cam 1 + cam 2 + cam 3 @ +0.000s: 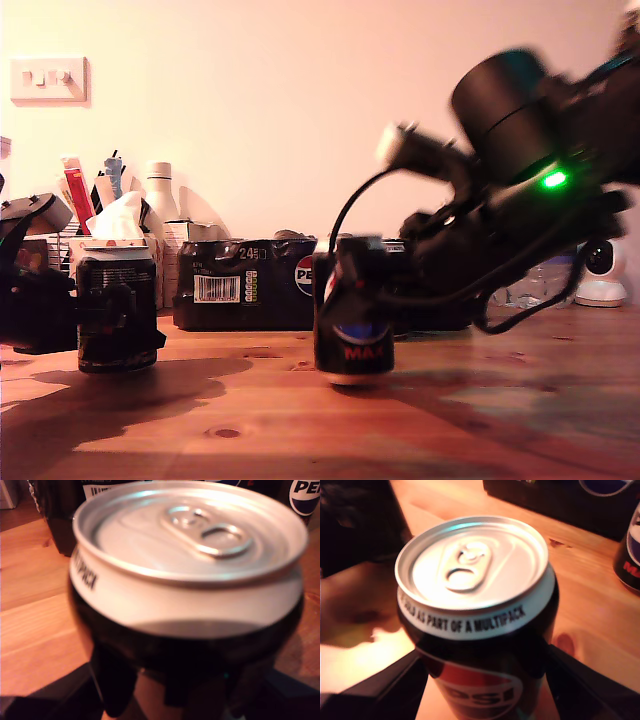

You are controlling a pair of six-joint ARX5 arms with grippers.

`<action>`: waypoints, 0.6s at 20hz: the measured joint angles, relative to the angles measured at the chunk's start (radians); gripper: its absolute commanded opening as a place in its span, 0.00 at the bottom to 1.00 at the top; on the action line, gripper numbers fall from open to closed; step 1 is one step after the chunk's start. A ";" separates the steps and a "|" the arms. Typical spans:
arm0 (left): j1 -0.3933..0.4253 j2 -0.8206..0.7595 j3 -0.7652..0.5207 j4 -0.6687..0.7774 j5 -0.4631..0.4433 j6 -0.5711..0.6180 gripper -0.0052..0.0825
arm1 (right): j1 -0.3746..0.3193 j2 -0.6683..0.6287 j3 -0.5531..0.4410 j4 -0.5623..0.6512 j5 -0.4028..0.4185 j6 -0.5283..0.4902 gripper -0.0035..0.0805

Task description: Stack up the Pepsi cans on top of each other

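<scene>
While "MAX" marks one Pepsi can (352, 320), another (477, 625) reads "MULTIPACK".

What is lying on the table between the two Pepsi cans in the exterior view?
Nothing: the exterior view shows only bare wooden table between the can at its left and the middle can. The black multipack stands behind that gap.

Pepsi can (475, 615) between gripper fingers (385, 690)

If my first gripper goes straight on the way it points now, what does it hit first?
My first gripper already has a can in its jaws. Pushed straight on, can and gripper would likely meet the multipack next, though the depth between them is unclear.
</scene>
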 measured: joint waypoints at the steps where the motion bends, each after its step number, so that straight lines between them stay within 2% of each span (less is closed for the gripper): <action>1: 0.000 0.000 0.000 0.000 0.000 0.000 0.44 | 0.023 -0.013 -0.007 0.007 0.013 0.000 0.46; 6: 0.000 0.000 0.000 0.000 0.000 0.000 0.44 | 0.149 -0.018 -0.046 0.082 0.126 0.005 0.46; 9: 0.000 0.000 0.000 0.000 0.000 0.000 0.44 | 0.165 -0.018 -0.082 0.138 0.212 0.028 0.46; 12: 0.000 0.000 0.000 0.000 0.000 0.000 0.44 | 0.158 -0.018 -0.099 0.164 0.234 0.050 0.46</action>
